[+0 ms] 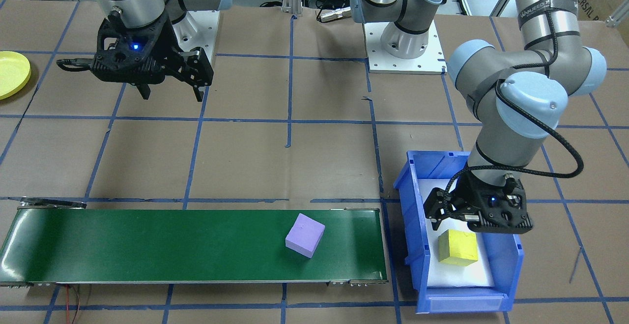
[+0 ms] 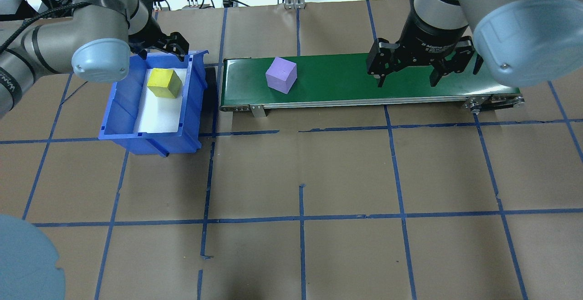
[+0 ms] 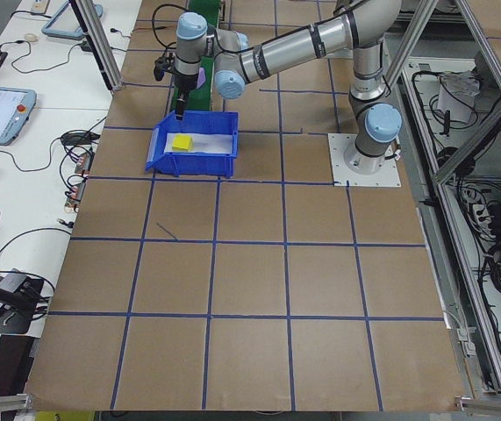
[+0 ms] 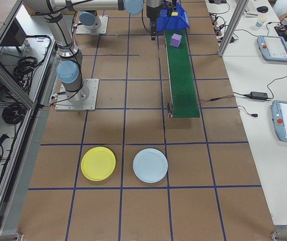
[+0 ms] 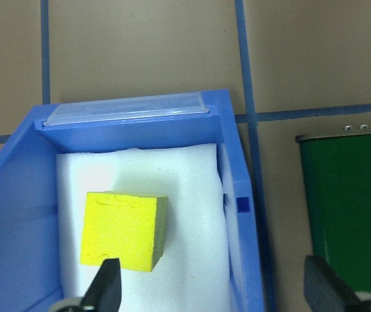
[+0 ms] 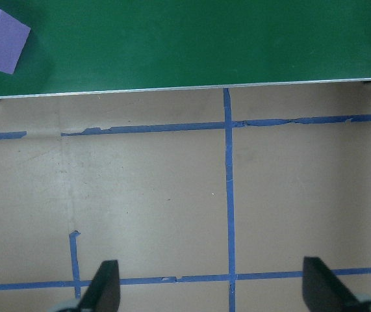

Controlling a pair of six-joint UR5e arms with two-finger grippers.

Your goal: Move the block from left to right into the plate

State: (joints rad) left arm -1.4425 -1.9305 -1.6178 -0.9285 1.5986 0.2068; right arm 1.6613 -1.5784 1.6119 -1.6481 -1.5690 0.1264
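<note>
Left gripper (image 1: 459, 225): hung wide apart and empty over the bin, above the yellow block.
Bin (image 2: 119, 111): blue, white foam inside, just beside the belt's end.
Yellow block (image 2: 164, 83): lay on the foam in the bin.
Purple block (image 2: 281, 75): sat on the green belt (image 2: 346, 81), near the bin end.
Right gripper (image 2: 407, 74): hung wide apart and empty beside the belt's middle.
Plate (image 4: 98, 163): yellow, empty, well apart from the belt, beside a pale blue plate (image 4: 150, 165).

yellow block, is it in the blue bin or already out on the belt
In the bin. The yellow block sits on white foam inside the blue bin, under the open left gripper; only the purple block is on the green belt.
</note>
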